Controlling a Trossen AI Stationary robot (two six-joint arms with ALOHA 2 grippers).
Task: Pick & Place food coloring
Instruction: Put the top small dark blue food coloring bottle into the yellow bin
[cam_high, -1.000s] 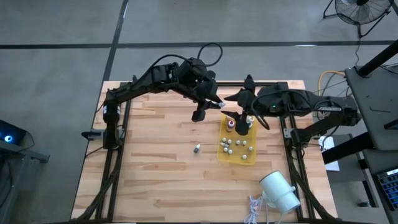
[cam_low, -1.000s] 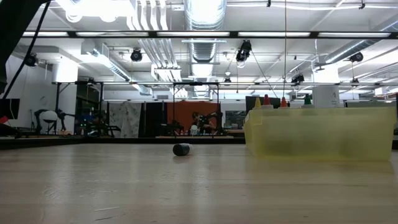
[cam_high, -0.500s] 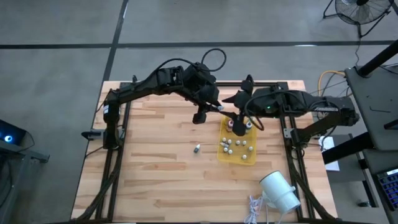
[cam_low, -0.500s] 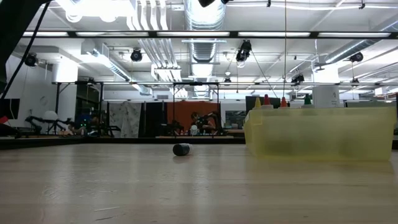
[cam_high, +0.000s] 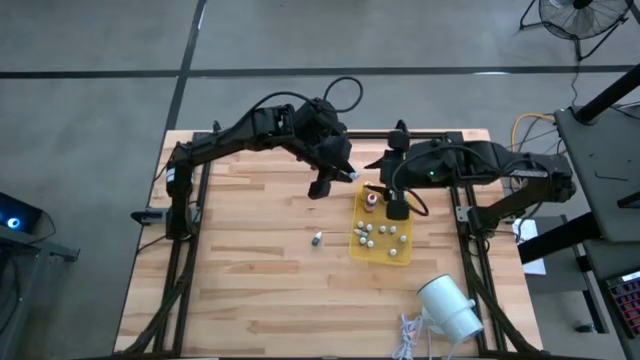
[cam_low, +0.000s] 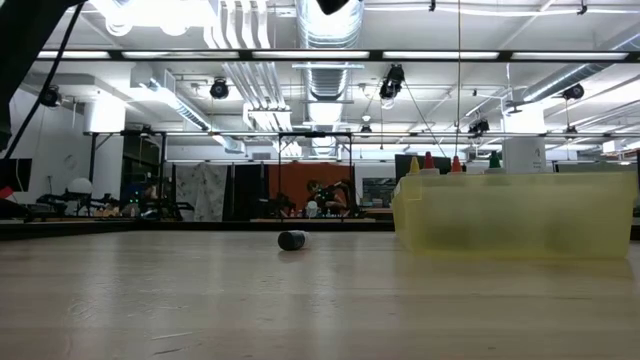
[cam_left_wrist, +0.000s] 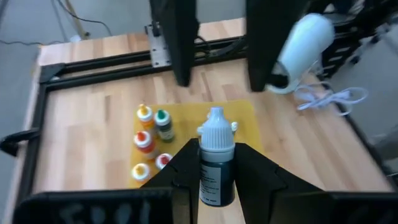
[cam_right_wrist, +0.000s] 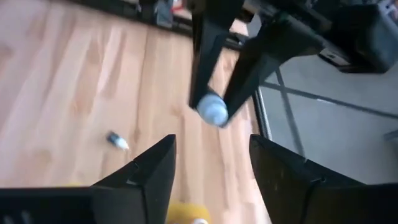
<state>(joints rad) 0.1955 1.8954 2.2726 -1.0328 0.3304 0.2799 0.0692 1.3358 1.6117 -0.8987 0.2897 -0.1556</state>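
Fingers (cam_left_wrist: 249, 165) of left gripper (cam_left_wrist: 214, 168) are clamped on a small bottle (cam_left_wrist: 215, 158): dark body w/ printed label, white ribbed cap w/ nozzle tip, held upright btwn the two dark angular finger pads, cap sticking out past them. High view: left gripper (cam_high: 335, 172) hangs above bare wood just left of the yellow mat (cam_high: 357, 243), white cap visible at its tip. Right wrist view shows same bottle (cam_right_wrist: 212, 109) end-on, round whitish cap pinched btwn the left arm's fingers.

On table, left to right: one loose vial (cam_high: 316, 238) lying on its side on the wood, well apart from mat; low view shows it as a dark stub (cam_low: 291, 239) on the planks. Then mat, flat yellow rectangle; low view shows it w/ translucent yellow walls (cam_low: 500, 215). Bottles standing on it at far end: yellow top (cam_left_wrist: 144, 112), green top (cam_left_wrist: 161, 116), orange/red one (cam_left_wrist: 143, 140) in left wrist view. Whitish vials (cam_high: 385, 233) cluster at mat's near half.

Right gripper (cam_high: 397, 208) sits over mat's far right part; fingers (cam_right_wrist: 273, 168) spread apart, nothing btwn them.

White cylinder (cam_high: 449, 308) lies tilted near table's front right, white cable (cam_high: 409, 335) beside it. Table (cam_high: 240, 280) is pale wood planks w/ black frame rails.
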